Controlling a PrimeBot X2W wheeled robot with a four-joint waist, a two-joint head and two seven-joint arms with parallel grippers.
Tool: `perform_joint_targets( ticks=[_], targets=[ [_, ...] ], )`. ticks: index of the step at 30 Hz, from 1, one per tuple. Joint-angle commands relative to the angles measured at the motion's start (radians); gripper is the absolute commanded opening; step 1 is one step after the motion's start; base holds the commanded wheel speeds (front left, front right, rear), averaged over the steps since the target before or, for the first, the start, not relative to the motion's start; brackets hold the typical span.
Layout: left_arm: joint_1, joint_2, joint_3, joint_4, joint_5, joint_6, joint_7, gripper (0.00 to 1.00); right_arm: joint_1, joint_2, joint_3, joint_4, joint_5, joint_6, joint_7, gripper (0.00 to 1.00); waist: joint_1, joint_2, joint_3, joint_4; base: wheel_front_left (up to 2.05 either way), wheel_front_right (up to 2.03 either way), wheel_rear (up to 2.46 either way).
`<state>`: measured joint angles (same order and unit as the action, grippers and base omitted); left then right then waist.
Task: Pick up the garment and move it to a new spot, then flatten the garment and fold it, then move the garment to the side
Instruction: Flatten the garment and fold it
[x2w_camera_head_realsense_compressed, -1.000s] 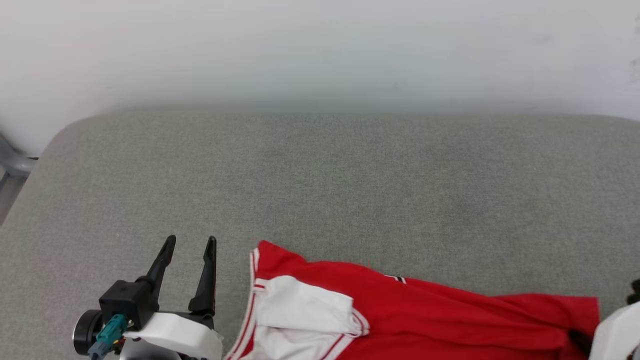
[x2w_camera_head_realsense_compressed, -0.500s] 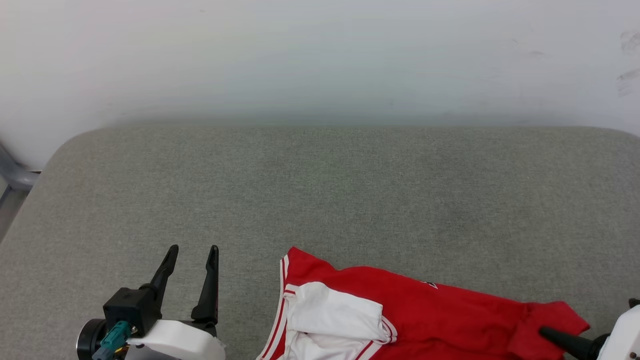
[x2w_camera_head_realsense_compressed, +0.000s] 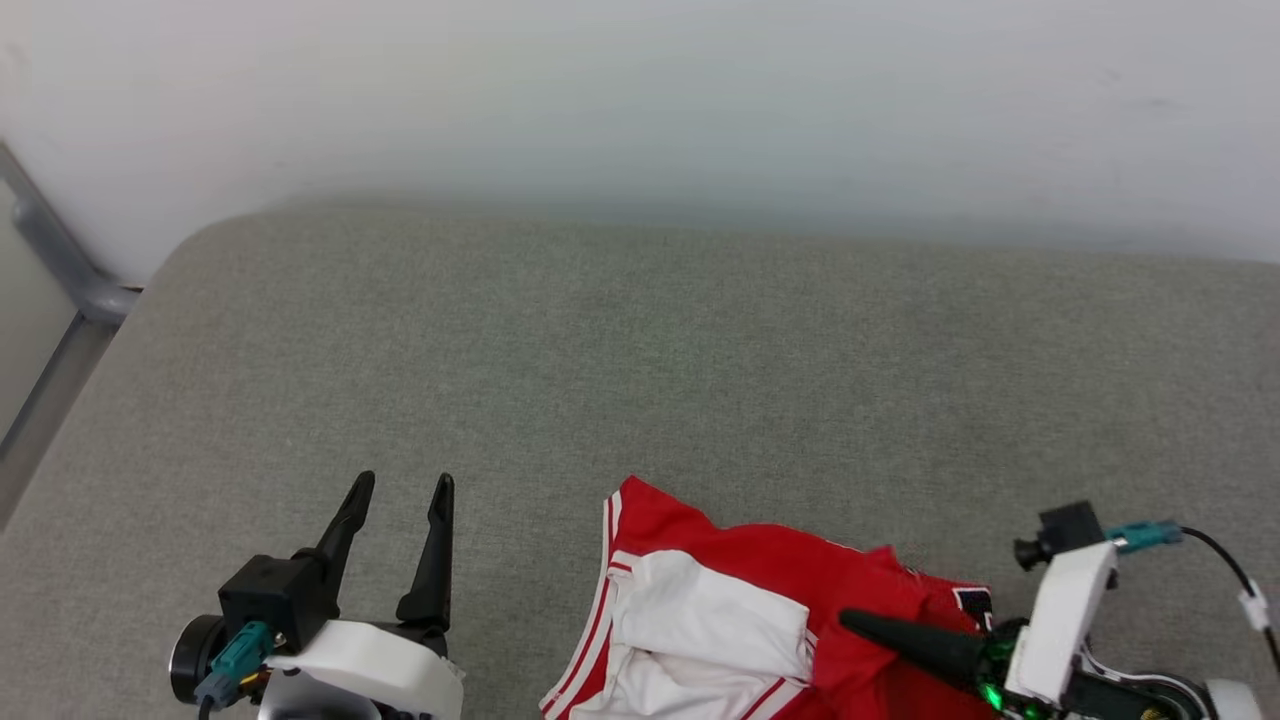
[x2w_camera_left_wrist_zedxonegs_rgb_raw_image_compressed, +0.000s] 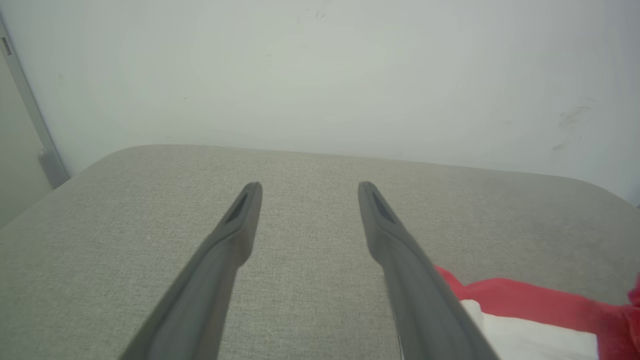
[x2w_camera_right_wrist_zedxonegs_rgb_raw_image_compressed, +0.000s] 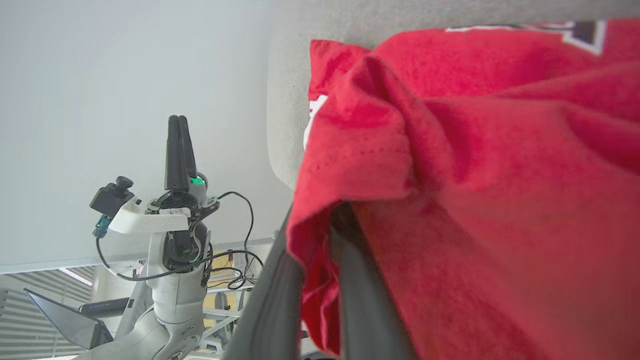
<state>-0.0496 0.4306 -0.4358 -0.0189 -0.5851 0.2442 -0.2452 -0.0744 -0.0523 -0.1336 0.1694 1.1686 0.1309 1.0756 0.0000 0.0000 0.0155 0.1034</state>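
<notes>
The garment (x2w_camera_head_realsense_compressed: 760, 565) is a red shirt with a white sleeve, bunched on the grey cushion near the head view's bottom edge. My right gripper (x2w_camera_head_realsense_compressed: 848, 620) points left, shut on a fold of the red fabric, which it holds over the rest of the shirt beside the white sleeve. In the right wrist view the red cloth (x2w_camera_right_wrist_zedxonegs_rgb_raw_image_compressed: 475, 175) drapes over my right gripper (x2w_camera_right_wrist_zedxonegs_rgb_raw_image_compressed: 325, 217), pinched between the two fingers. My left gripper (x2w_camera_head_realsense_compressed: 404, 482) stands open and empty left of the shirt. Its fingers (x2w_camera_left_wrist_zedxonegs_rgb_raw_image_compressed: 240, 225) point over bare cushion, the garment (x2w_camera_left_wrist_zedxonegs_rgb_raw_image_compressed: 520, 300) at their right.
The grey cushioned surface (x2w_camera_head_realsense_compressed: 640, 380) stretches wide beyond the shirt to a white wall (x2w_camera_head_realsense_compressed: 640, 100). A grey metal post (x2w_camera_head_realsense_compressed: 60, 270) stands off the cushion's rounded left corner. My left gripper (x2w_camera_right_wrist_zedxonegs_rgb_raw_image_compressed: 177, 120) also appears in the right wrist view.
My right gripper has swung left with the shirt's right edge, doubling the red cloth over toward the white sleeve. The head camera has shifted. My left gripper stays open in place.
</notes>
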Motion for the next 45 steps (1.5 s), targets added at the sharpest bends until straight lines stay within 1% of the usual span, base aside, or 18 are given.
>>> perform_joint_targets(
  ticks=[1, 7, 9, 15, 16, 17, 19, 24, 28, 30, 33, 36, 37, 40, 42, 45],
  targets=[
    [-0.02, -0.006, -0.001, 0.003, 0.003, -0.006, -0.002, 1.0, -0.029, 0.003, 0.046, 0.009, 0.024, 0.0, -0.016, 0.0, 0.0, 0.0, 0.031, 0.024, 0.0, 0.0, 0.0],
    [-0.067, -0.029, -0.004, 0.017, 0.013, -0.026, -0.011, 1.0, -0.102, 0.003, 0.232, 0.02, 0.045, 0.0, -0.103, 0.0, 0.0, 0.0, 0.101, 0.06, 0.0, 0.0, 0.0],
    [-0.081, -0.041, -0.004, 0.022, 0.014, -0.035, -0.013, 1.0, -0.127, 0.003, 0.285, 0.026, 0.029, 0.0, -0.131, 0.0, 0.0, 0.0, 0.127, 0.068, 0.0, 0.0, 0.0],
    [-0.123, -0.079, 0.0, 0.055, 0.024, -0.072, -0.019, 1.0, -0.18, 0.003, 0.4, 0.073, 0.024, 0.0, -0.222, 0.0, 0.0, 0.0, 0.184, 0.079, 0.0, 0.0, 0.0],
    [-0.129, -0.084, 0.002, 0.062, 0.026, -0.08, -0.019, 1.0, -0.187, 0.002, 0.412, 0.082, 0.02, 0.0, -0.237, 0.16, 0.0, 0.0, 0.189, 0.079, 0.0, 0.0, 0.0],
    [-0.132, -0.088, 0.004, 0.069, 0.028, -0.086, -0.02, 1.0, -0.19, 0.002, 0.427, 0.09, 0.02, 0.0, -0.248, 0.31, 0.0, 0.0, 0.192, 0.078, 0.0, 0.0, 0.0],
    [-0.139, -0.096, 0.009, 0.081, 0.032, -0.095, -0.021, 1.0, -0.198, 0.002, 0.448, 0.101, 0.008, 0.0, -0.266, 1.0, 0.0, 0.0, 0.198, 0.076, 0.0, 0.0, 0.0],
    [-0.138, -0.108, 0.03, 0.097, 0.05, -0.11, -0.022, 1.0, -0.209, 0.002, 0.479, 0.074, -0.011, 0.0, -0.304, 1.0, 0.0, 0.0, 0.186, 0.06, 0.0, 0.0, 0.0],
    [-0.12, -0.107, 0.042, 0.105, 0.064, -0.113, -0.022, 1.0, -0.205, 0.0, 0.497, -0.002, -0.061, 0.0, -0.348, 1.0, 0.0, 0.0, 0.163, 0.04, 0.0, 0.0, 0.0],
    [-0.115, -0.107, 0.046, 0.107, 0.064, -0.116, -0.022, 1.0, -0.201, -0.016, 0.507, -0.045, -0.108, 0.0, -0.389, 1.0, 0.0, 0.0, 0.151, 0.027, 0.0, 0.0, 0.0],
    [-0.104, -0.105, 0.051, 0.109, 0.069, -0.115, -0.021, 1.0, -0.189, -0.051, 0.504, -0.103, -0.217, 0.0, -0.486, 1.0, 0.0, 0.0, 0.135, 0.008, 0.0, 0.0, 0.0],
    [-0.098, -0.104, 0.05, 0.107, 0.072, -0.112, -0.021, 1.0, -0.173, -0.102, 0.473, -0.126, -0.374, 0.0, -0.595, 1.0, 0.0, 0.0, 0.12, -0.01, 0.0, 0.0, 0.0],
    [-0.098, -0.102, 0.051, 0.105, 0.072, -0.111, -0.021, 1.0, -0.162, -0.109, 0.456, -0.126, -0.415, 0.0, -0.627, 1.0, 0.0, 0.0, 0.116, -0.015, 0.0, 0.0, 0.0],
    [-0.088, -0.095, 0.055, 0.104, 0.07, -0.104, -0.017, 1.0, -0.135, -0.128, 0.387, -0.13, -0.542, 0.0, -0.715, 1.0, 0.0, 0.0, 0.1, -0.032, 0.0, 0.0, 0.0],
    [-0.081, -0.089, 0.06, 0.103, 0.066, -0.102, -0.018, 1.0, -0.111, -0.14, 0.323, -0.137, -0.629, 0.0, -0.767, 1.0, 0.0, 0.0, 0.091, -0.044, 0.0, 0.0, 0.0],
    [-0.071, -0.083, 0.065, 0.101, 0.063, -0.094, -0.015, 1.0, -0.074, -0.125, 0.24, -0.15, -0.731, 0.0, -0.84, 1.0, 0.0, 0.0, 0.073, -0.059, 0.0, 0.0, 0.0]
  ],
)
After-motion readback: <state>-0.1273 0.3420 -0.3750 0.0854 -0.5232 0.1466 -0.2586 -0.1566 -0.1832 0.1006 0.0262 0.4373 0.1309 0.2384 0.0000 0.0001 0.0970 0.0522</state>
